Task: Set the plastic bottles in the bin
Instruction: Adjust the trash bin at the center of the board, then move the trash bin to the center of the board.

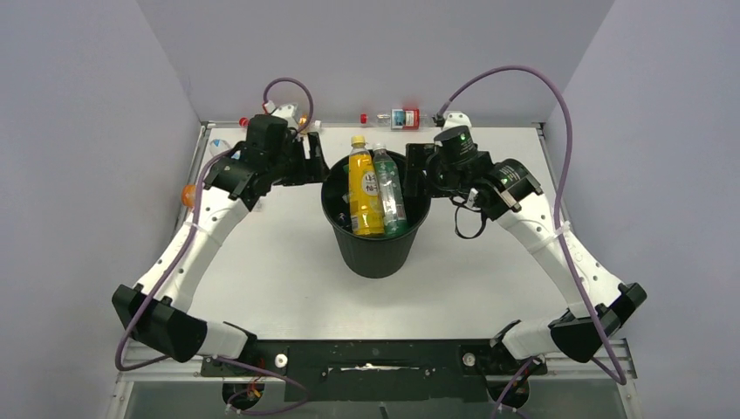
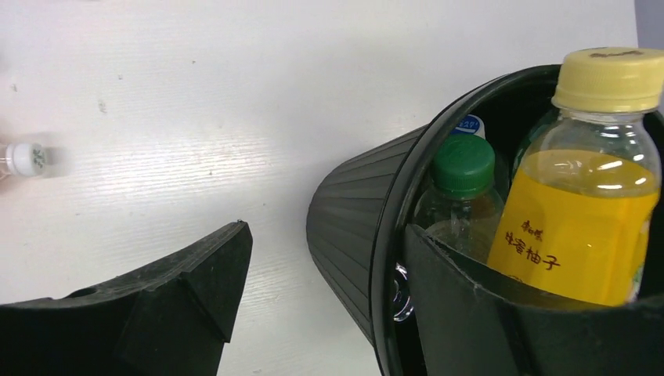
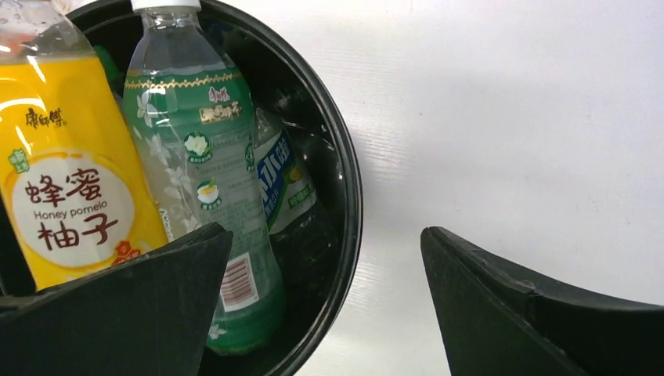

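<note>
Plastic bottles stand packed upright in the bin, a round black wastebasket with ribbed, tapering walls and a rolled rim, set mid-surface between my two arms. Tallest from above is the yellow bottle, empty of drink, with a pale yellow cap and a "Honey pomelo" label. Touching it on the right is a clear bottle with a white cap and a green flowered label. The right wrist view shows a blue-and-white-labelled bottle deeper in behind it. The left wrist view shows a green-capped bottle beside the yellow one.

My left gripper is spread, straddling the bin's rim with one finger inside and one outside, pinching nothing. My right gripper is spread wide across the opposite rim the same way, also empty.

A red-labelled bottle lies on its side at the back edge of the white surface, well apart from the bin.
</note>
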Tool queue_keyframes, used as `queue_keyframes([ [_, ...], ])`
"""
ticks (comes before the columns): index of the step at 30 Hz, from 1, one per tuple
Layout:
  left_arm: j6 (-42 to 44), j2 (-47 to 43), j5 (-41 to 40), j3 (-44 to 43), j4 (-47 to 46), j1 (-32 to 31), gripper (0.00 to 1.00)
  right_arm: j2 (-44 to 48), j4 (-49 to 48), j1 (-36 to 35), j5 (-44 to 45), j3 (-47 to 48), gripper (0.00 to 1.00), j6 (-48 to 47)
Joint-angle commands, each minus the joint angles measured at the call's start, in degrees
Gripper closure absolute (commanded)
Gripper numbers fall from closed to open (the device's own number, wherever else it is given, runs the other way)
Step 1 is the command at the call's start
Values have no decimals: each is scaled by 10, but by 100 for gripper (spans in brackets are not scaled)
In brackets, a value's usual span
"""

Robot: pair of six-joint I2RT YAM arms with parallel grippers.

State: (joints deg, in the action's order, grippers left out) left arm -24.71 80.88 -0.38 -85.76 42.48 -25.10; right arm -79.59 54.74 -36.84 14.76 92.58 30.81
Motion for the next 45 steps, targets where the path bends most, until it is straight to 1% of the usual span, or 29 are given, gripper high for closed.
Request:
queue_keyframes([
  [1, 24, -42, 2, -12, 0, 43, 27, 25, -4, -12, -14, 14, 2, -24],
  [5, 49, -30, 33, -26, 11, 120, 26, 30, -18, -50, -11, -1, 2, -31],
  [9, 62, -3, 33, -37, 7, 178, 22, 24, -12, -68, 2, -7, 0, -29],
  [11, 63, 12, 34, -34, 0, 205, 20, 25, -18, -74, -1, -11, 2, -29],
  [16, 45, 31, 52, -1, -44, 271, 19, 18, -12, -74, 9, -20, 8, -30],
  [20, 41, 47, 47, 18, -66, 289, 19, 9, 8, -43, 24, -29, 17, -17],
  [24, 41, 49, 40, 41, -81, 294, 19, -9, 23, 4, 27, -39, 39, -24],
  [25, 41, 48, 39, 45, -84, 295, 19, -13, 28, 12, 31, -40, 41, -26],
  [27, 41, 48, 38, 52, -87, 295, 19, -15, 26, 18, 32, -40, 41, -33],
  [32, 41, 47, 34, 65, -92, 295, 19, -14, 14, 16, 14, -30, 35, -50],
  [35, 41, 47, 34, 71, -94, 295, 19, -8, 2, 11, 2, -17, 33, -56],
  [37, 41, 45, 33, 75, -96, 295, 19, -9, 2, -6, 8, 3, 33, -63],
  [42, 46, 39, 22, 92, -101, 308, 19, 2, -1, -83, 39, 71, 31, -77],
  [45, 44, 38, 25, 105, -107, 325, 19, 13, -1, -88, 40, 85, 29, -75],
])
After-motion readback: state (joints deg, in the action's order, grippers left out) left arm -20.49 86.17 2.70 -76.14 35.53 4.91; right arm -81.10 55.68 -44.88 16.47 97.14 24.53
